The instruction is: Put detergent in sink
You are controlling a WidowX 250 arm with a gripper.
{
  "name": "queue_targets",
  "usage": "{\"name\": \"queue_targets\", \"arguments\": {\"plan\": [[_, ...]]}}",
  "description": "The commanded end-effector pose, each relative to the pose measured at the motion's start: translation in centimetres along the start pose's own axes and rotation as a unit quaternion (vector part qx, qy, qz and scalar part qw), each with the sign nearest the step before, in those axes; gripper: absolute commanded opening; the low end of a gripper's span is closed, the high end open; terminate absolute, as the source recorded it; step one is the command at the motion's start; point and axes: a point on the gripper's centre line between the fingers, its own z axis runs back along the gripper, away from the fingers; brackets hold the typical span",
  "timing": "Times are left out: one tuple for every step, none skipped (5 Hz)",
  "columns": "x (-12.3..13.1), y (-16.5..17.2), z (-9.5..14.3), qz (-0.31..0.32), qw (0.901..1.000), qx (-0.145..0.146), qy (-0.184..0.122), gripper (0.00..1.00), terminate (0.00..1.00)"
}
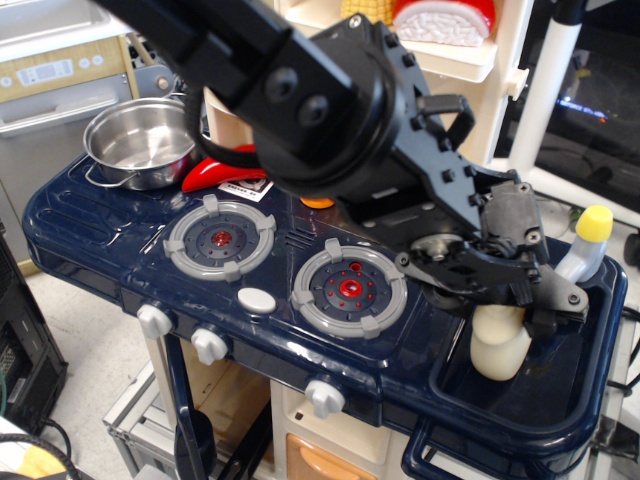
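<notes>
While reaching low, gripper [505,300] seemingly releases detergent [498,344].

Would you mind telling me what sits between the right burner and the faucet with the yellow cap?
In the only view, the gripper releases the detergent upright inside the sink, between the right burner and the faucet.

Single view only, nothing shared with another camera. It sits in front of the toy kitchen, above counter height, looking down and back at an angle. Close range: the stovetop [260,262] fills the middle, the sink [560,400] sits at lower right, the steel pot [140,140] upper left. The robot arm [320,90] enters from the top left and crosses toward the sink, blocking much of the back shelf [470,55]. Floor and the counter's front knobs [210,345] show along the bottom edge.
</notes>
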Motion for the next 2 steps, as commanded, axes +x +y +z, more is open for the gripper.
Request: {"name": "queue_targets", "arguments": {"plan": [[1.19,-0.32,0.72,0.009,0.9998,-0.008,-0.015,1.0,0.0],[1.19,-0.32,0.72,0.009,0.9998,-0.008,-0.015,1.0,1.0]]}}
